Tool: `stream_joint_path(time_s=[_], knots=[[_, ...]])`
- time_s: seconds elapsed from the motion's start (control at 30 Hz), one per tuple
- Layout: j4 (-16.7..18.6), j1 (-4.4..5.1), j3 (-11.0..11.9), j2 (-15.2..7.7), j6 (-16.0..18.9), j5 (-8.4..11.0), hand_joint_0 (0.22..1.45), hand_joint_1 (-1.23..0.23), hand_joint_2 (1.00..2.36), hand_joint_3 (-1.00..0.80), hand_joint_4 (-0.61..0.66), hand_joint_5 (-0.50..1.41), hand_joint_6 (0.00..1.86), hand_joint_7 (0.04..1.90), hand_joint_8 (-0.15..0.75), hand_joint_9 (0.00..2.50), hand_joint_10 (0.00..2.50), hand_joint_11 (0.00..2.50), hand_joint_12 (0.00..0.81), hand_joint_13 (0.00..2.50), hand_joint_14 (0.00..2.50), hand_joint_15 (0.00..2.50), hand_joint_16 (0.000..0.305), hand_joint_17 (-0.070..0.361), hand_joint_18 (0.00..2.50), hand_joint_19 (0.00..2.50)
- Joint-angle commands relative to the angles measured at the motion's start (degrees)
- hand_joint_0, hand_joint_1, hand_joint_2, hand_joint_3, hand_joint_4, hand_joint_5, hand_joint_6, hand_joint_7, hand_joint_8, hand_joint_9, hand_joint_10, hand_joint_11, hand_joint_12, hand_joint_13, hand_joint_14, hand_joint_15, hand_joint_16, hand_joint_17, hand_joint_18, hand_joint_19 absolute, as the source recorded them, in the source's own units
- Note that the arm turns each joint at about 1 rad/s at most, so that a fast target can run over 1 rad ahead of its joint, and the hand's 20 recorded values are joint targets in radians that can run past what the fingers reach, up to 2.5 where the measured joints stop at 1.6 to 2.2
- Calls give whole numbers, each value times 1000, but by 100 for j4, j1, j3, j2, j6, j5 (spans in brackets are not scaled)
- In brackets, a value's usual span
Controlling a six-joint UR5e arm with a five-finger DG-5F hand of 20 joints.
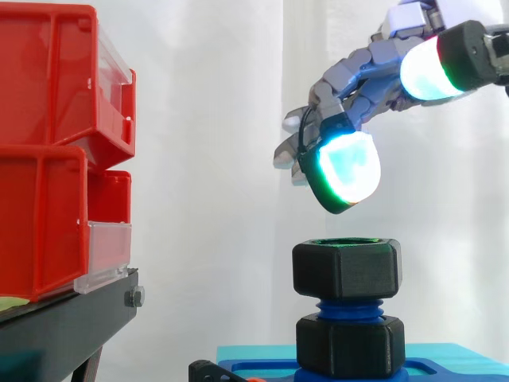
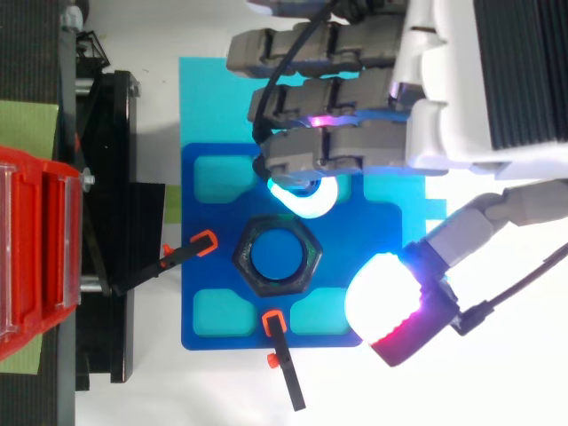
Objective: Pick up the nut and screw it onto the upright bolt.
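We note red bins (image 1: 48,151) on a blk stand (image 1: 64,326), well left of the work. Hand (image 1: 358,79) hovers upper right, fingers loosely spread, holding nothing. One cyan pad (image 1: 350,167) hangs over the nut, not touching. Blue plate (image 2: 200,248) lies flat w/ rounded cut-outs. Nut (image 1: 347,268): matte blk hex atop the bolt (image 1: 347,306), axis vertical, bore up. Blue ribbed thread shows beneath, then a second blk hex (image 1: 350,344). Two orange-tipped clamps (image 2: 191,251) point at the nut, apart from it. Nut flanks stand free.

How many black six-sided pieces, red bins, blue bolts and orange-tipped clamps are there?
Black six-sided pieces: 2
Red bins: 2
Blue bolt: 1
Orange-tipped clamps: 2
Total: 7
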Motion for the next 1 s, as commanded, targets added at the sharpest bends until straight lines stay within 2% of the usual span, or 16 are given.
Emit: stream_joint_path(time_s=[0.0,0.07,0.17,0.23,0.27,0.3,0.37,0.4,0.47,0.57,0.7,0.97], knots=[[-80,19,48,-1,-36,5,491,-297,1000,-500,276,-88,504,952,270,619,0,0,303,304,0,0,32,72,0,0],[7,19,39,-1,-36,5,486,-291,1000,-500,231,-123,502,767,233,479,0,0,315,192,0,0,37,82,0,0],[315,63,4,-1,-27,14,476,-255,1000,-500,154,-190,501,648,192,179,0,0,328,0,0,0,41,93,0,0],[465,89,-110,-1,-19,14,474,-246,1000,-500,143,-201,501,632,187,148,0,0,330,0,0,0,43,96,0,0],[675,106,-251,-1,-1,31,471,-231,1000,-500,120,-215,501,609,187,95,0,0,336,0,0,0,45,101,0,0],[675,106,-251,-1,-1,31,468,-223,1000,-500,121,-215,501,609,188,93,0,0,338,0,0,0,45,101,0,0],[1080,142,-436,-1,69,75,464,-177,1000,-500,101,-232,501,607,180,12,0,0,344,0,0,0,47,107,0,0],[1370,159,-567,-10,184,102,463,-173,1000,-500,100,-232,501,607,179,4,0,0,345,0,0,0,48,107,0,0],[1633,177,-690,-10,368,119,462,-145,1000,-500,84,-241,501,604,178,0,0,0,349,0,0,0,49,109,0,0],[1862,203,-752,-10,588,163,462,-123,1000,-500,79,-246,501,604,177,0,0,0,352,0,0,0,49,110,0,0],[1836,212,-787,-10,649,207,463,-105,1000,-500,80,-245,501,604,179,0,0,0,353,0,0,0,49,111,0,0],[1730,168,-840,-10,641,198,463,-92,1000,-500,115,-230,501,646,185,0,0,0,355,0,0,0,50,113,0,0]])
